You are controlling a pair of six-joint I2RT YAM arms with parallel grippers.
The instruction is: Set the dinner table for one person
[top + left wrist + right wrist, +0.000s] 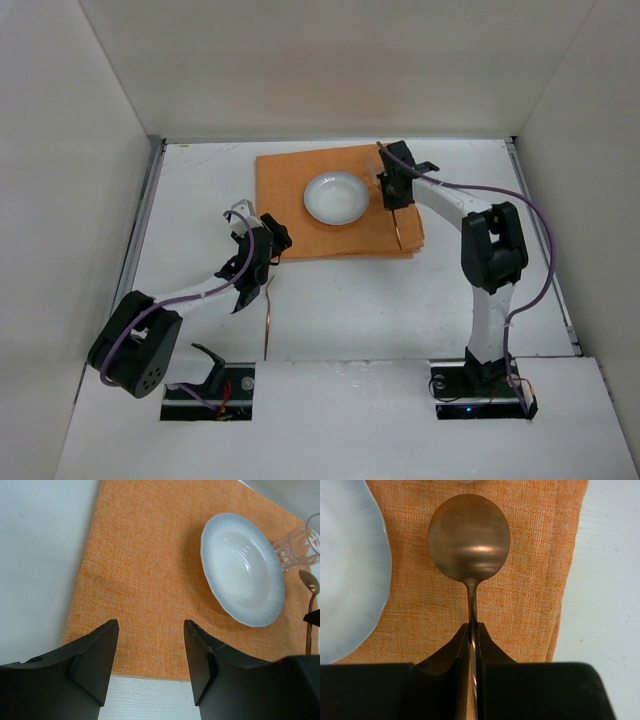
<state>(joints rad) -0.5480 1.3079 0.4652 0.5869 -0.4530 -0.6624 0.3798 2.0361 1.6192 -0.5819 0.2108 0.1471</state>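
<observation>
Cloth of orange weave is spread on the far middle of the white table, which is bounded by metal rails at its sides and plain white walls. A white plate with a pale bluish rim is set on the cloth, a little right of its middle.

The right pincer is closed on a copper-coloured spoon, whose handle is pinched just behind the neck. The spoon's round end is held over the right strip of the cloth, just beside the plate but apart from it. Whether the spoon touches the cloth cannot be told.

A clear glass is seen from the left wrist just beyond the plate's far right rim, near the spoon's tip.

The left pincer is open, with nothing gripped between its fingers. It is poised over the cloth's near left part, where the cloth's edge meets the bare table.

A thin copper-coloured utensil is laid on the bare table near the left arm, apart from the cloth. Its kind cannot be made out.
</observation>
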